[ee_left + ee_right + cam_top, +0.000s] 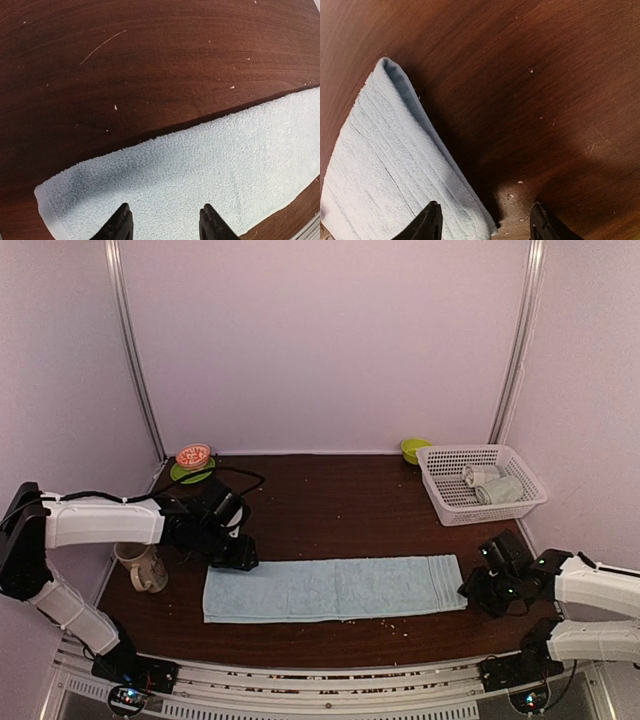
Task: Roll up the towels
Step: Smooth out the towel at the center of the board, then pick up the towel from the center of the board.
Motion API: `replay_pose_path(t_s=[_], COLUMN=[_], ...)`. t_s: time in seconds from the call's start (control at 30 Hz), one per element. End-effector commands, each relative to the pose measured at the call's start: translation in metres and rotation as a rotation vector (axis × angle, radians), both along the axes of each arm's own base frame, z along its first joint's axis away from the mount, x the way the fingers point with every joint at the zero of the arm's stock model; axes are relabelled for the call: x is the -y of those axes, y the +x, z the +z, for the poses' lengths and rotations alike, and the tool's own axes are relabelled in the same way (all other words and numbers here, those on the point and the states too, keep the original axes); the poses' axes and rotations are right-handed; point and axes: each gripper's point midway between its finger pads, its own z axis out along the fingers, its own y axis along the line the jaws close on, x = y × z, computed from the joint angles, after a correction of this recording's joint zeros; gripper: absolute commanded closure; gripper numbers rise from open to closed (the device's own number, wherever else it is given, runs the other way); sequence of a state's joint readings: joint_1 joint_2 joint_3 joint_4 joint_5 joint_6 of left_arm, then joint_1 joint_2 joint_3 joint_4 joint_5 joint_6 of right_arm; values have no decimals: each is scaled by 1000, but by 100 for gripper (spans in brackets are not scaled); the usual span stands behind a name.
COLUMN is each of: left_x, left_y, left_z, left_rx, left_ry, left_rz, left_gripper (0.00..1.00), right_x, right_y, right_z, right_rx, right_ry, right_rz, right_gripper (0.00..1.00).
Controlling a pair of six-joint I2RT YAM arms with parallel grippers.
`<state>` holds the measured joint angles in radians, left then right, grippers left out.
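The light blue towel (335,589) lies flat as a long strip across the near half of the worktop (330,505), apparently folded lengthwise and not yet rolled. My left hand (238,558) hangs over its far left corner, released, with nothing between the fingers. The left wrist view shows terry under both tips. My right hand (478,585) sits at the towel's right end, also released and empty. In its wrist view one fingertip is over the cloth's edge and the other over bare wood.

That straddle is my first worry. If I close there, I judge I could catch only the top layer or nothing at all. The fold would then peel apart, and any roll started from that end would be loose.

The second is skew. The left hand is at one corner, not centred on the short edge. A push or pinch from there could pivot the strip, and the roll would come out as a cone.

Third, the wood looks smooth. The towel may slide and bunch instead of turning over on itself.

Last, the mug (143,567) stands just beside my left forearm, so a wide sweep could knock it. The basket (440,502), with two pale rolled towels (490,484) in it, is well apart from my left hand but close to my right.
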<state>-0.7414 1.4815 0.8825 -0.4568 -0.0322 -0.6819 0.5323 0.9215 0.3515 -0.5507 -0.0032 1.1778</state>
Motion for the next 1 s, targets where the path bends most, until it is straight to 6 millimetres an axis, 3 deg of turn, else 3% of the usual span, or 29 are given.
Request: replay_pose_path(t_s=[0.0,0.33,0.57,0.8,0.97], left_x=[8,5,5,7,8], left_y=[2,3,0,0,1], left_z=[2,8,3,3,2], left_rx=[24,57,49,46,40], left_ry=[-32,-32,-35,-31,-27], left_rz=[-28,-30,-49,-58,-57], left_gripper=[54,54,55,55,55], right_x=[-1,-5,-8,-6,-8], right_y=[-18,-60,-79,-55,-30], right_z=[-21,-46,-61,-37,-10], right_rx=[-129,-351,-398,-276,-148], right_ry=[-15,-85,-52,-69,-61], right_rz=[28,147,141,93,57], right_gripper=[41,54,77,100,100])
